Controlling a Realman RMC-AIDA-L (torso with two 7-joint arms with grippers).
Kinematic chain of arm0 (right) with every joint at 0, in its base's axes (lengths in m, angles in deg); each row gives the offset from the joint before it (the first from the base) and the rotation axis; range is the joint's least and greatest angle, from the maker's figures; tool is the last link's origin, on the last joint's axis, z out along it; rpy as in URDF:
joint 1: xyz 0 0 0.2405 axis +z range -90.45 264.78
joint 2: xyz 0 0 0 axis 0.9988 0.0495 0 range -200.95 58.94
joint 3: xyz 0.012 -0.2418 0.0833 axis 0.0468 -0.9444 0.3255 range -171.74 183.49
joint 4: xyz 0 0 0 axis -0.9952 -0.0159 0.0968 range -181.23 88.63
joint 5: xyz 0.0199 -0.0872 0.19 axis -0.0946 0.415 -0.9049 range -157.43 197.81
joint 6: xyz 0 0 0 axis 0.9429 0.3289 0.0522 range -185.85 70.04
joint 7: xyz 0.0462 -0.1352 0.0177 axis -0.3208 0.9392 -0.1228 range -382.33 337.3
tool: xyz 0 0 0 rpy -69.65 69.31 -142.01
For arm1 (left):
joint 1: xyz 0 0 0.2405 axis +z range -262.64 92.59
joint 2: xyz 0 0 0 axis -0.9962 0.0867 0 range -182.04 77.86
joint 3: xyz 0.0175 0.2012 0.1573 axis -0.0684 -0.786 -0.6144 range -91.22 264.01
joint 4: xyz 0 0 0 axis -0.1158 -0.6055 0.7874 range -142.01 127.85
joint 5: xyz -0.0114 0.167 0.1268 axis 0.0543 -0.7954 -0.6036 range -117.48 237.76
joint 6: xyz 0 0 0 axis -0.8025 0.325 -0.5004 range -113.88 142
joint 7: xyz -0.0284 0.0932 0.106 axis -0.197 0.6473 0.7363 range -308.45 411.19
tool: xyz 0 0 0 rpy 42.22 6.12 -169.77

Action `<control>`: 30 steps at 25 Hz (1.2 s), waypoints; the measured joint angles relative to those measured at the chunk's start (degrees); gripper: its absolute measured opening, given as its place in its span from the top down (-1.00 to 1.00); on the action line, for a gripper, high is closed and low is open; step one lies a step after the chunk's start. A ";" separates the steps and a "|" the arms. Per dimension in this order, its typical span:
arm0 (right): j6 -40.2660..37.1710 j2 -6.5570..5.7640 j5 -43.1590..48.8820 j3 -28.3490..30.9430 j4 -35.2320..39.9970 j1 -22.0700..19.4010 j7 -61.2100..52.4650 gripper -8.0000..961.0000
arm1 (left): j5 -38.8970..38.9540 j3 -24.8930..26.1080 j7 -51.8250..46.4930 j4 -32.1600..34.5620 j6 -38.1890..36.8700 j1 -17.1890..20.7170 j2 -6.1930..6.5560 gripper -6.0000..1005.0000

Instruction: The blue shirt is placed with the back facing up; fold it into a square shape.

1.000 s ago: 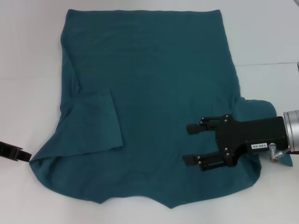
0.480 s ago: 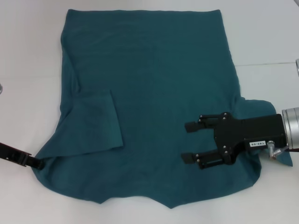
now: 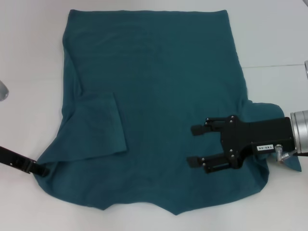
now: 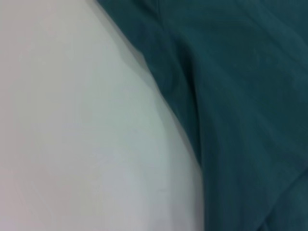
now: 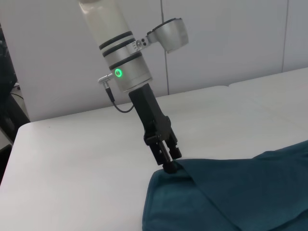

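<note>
Head view: dark teal-blue soft cotton shirt (image 3: 154, 106) lay spread on white tabletop (image 3: 29, 62), left sleeve folded inward. Left hand (image 3: 42, 169) at shirt's near-left corner, fingers apart on fabric edge. Right hand (image 3: 198, 147) over right side, fingers apart. Step judged: side fold. Next: lift corner, carry inward.

Illegible label on right gripper (image 3: 198, 146)

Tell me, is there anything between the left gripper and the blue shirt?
Nothing visible. The left gripper is already at the blue shirt, at its near left corner. The right gripper hovers open over its right side.
</note>
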 joint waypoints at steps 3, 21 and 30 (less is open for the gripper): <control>0.16 0.03 0.00 0.00 0.00 0.03 0.02 -0.84 | 0.00 -0.63 0.01 -0.77 0.06 -0.22 0.04 -0.36; 1.12 0.09 0.00 0.00 -0.71 0.27 0.47 -0.84 | -0.04 -1.11 -0.29 -3.33 0.52 -1.96 0.31 -0.16; 1.17 0.09 0.00 0.00 -0.71 0.51 0.47 -0.84 | -1.20 -0.89 -1.39 -3.53 0.79 -2.14 0.11 0.51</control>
